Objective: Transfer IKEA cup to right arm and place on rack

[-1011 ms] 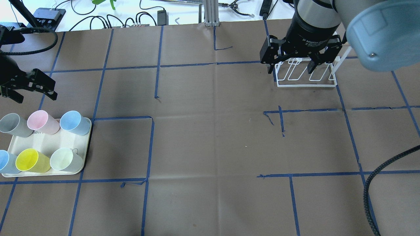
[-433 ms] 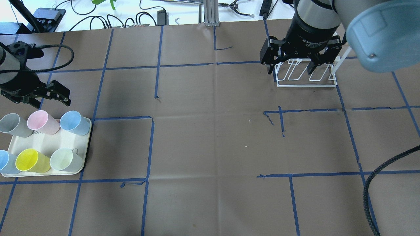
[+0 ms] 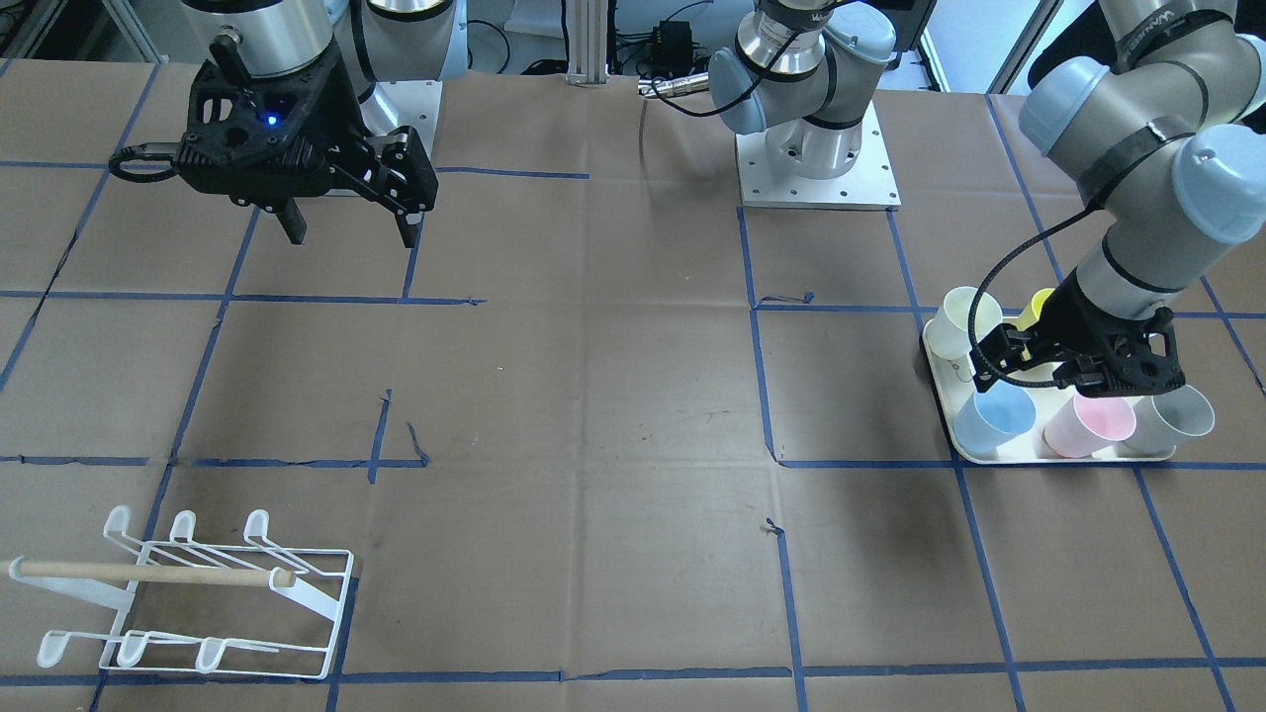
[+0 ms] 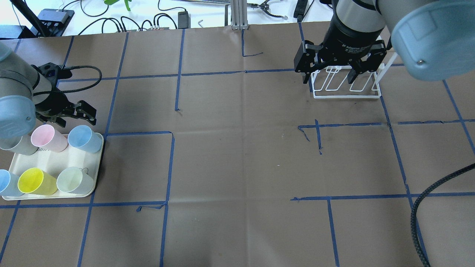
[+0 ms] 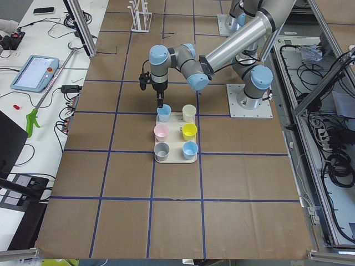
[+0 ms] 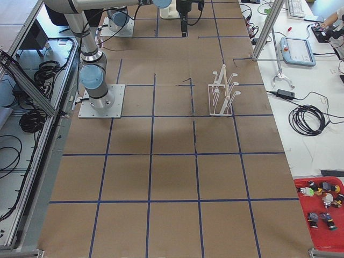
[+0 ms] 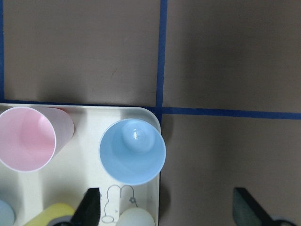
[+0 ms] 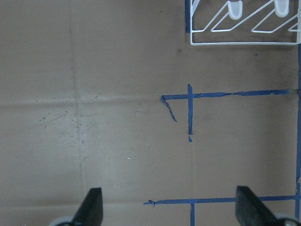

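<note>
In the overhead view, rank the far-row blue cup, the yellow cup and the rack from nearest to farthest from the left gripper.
1. Blue cup, at the far right corner of the tray, right by the left gripper.
2. Yellow cup, in the tray's near row.
3. Rack, far off on the right side.

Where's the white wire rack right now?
Lower left in the front-facing view, on the robot's right: the rack stands well clear of the right gripper, farther from the robot.
</note>
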{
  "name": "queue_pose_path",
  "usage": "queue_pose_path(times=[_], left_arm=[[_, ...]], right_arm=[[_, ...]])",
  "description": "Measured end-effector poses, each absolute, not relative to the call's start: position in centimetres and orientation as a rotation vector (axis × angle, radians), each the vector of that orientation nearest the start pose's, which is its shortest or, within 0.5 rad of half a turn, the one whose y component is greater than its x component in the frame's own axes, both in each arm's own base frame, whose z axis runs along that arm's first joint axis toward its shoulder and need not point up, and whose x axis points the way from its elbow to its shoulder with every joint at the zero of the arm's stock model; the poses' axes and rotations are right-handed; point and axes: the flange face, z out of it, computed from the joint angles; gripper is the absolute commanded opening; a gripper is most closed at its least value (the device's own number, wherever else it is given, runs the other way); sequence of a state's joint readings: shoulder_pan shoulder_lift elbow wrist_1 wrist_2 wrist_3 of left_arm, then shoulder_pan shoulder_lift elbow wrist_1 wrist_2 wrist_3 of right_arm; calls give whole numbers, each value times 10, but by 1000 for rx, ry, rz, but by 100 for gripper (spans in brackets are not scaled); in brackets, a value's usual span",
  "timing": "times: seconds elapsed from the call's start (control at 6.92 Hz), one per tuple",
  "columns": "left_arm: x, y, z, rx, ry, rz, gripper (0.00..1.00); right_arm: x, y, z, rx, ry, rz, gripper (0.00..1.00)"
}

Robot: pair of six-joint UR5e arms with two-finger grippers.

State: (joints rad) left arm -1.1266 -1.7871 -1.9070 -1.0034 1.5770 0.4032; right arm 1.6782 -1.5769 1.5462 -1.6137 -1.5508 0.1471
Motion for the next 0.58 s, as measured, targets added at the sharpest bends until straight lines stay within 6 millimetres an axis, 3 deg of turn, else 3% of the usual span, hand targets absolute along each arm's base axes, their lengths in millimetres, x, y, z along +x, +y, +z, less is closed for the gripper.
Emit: queue_pose_path(times=[0.58], left_arm=[[99, -517, 230, -58, 3141, 50, 100]], right_arm=[[188, -479, 508, 61, 3110, -110, 100]])
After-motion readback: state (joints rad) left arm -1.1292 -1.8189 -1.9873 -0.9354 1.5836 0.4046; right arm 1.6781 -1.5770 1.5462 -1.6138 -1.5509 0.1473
